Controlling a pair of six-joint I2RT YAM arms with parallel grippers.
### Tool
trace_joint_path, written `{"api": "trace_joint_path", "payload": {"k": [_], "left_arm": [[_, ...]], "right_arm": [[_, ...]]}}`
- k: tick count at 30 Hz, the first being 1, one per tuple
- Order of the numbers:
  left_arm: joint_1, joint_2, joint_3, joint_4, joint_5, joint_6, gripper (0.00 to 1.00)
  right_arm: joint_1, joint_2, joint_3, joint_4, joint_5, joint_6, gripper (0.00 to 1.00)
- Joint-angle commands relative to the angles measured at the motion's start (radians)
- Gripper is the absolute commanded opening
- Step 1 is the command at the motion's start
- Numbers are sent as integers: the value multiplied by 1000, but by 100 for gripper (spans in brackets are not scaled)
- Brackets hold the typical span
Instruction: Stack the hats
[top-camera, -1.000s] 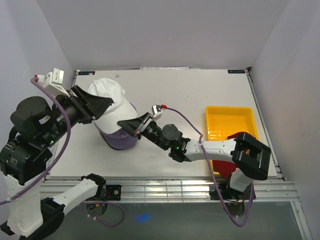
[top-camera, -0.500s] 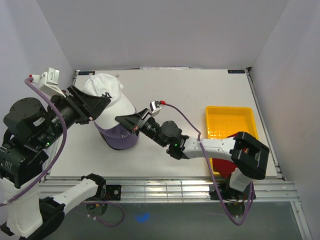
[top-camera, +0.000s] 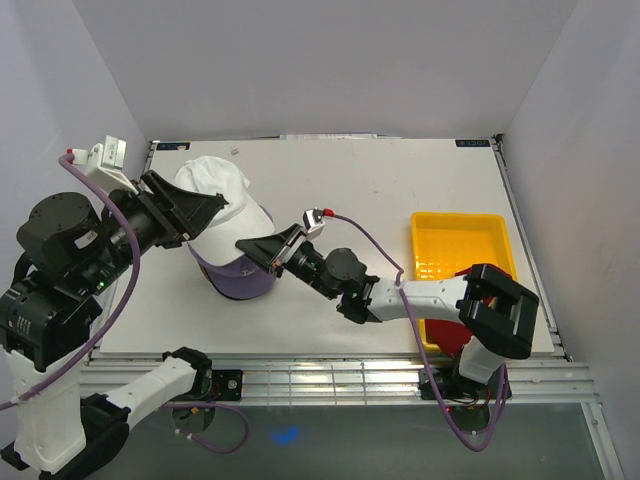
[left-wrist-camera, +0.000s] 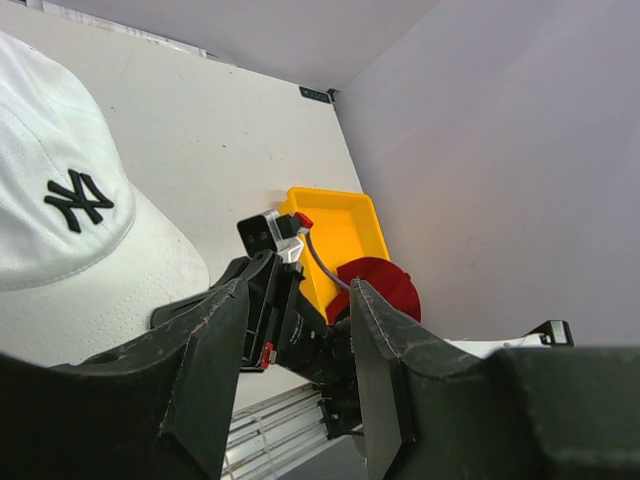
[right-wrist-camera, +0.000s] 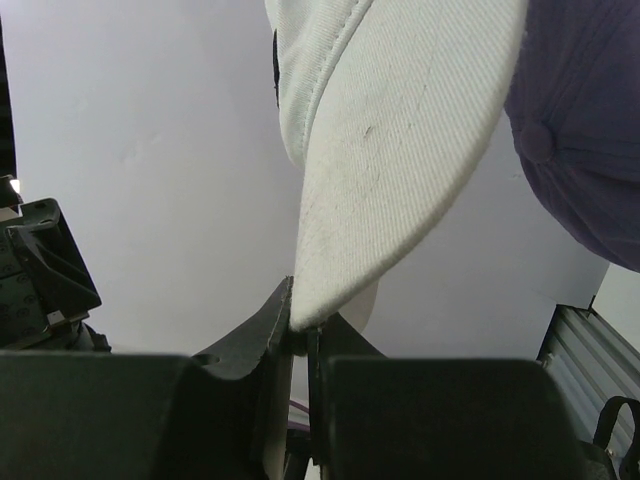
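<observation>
Placement: my right gripper (right-wrist-camera: 300, 325), closed, pinches the brim of the white fabric NY baseball cap (top-camera: 215, 190); left gripper (left-wrist-camera: 297, 295) half-open, empty; next, I seat it squarely over the lavender fabric baseball cap (top-camera: 240, 285).

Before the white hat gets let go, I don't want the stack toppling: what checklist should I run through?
1. Right gripper pinching white cap by the brim: ok.
2. White cap above the lavender cap: ok.
3. White cap seated on lavender cap: cannot tell.
4. Left gripper jaws open, nothing between them: ok.
5. Dark red cap stacked: not ok, it lies near the yellow tray.
</observation>
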Motion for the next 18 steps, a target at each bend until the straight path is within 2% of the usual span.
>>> {"api": "trace_joint_path", "payload": {"k": [1,18], "left_arm": [[-4,-3,0,2,8,14,56],[-4,-19,-69,28,11,4,55]], "right_arm": [[-3,-23,-12,120,3,15,8],[-9,-23,-198,246,7,44,8]]}}
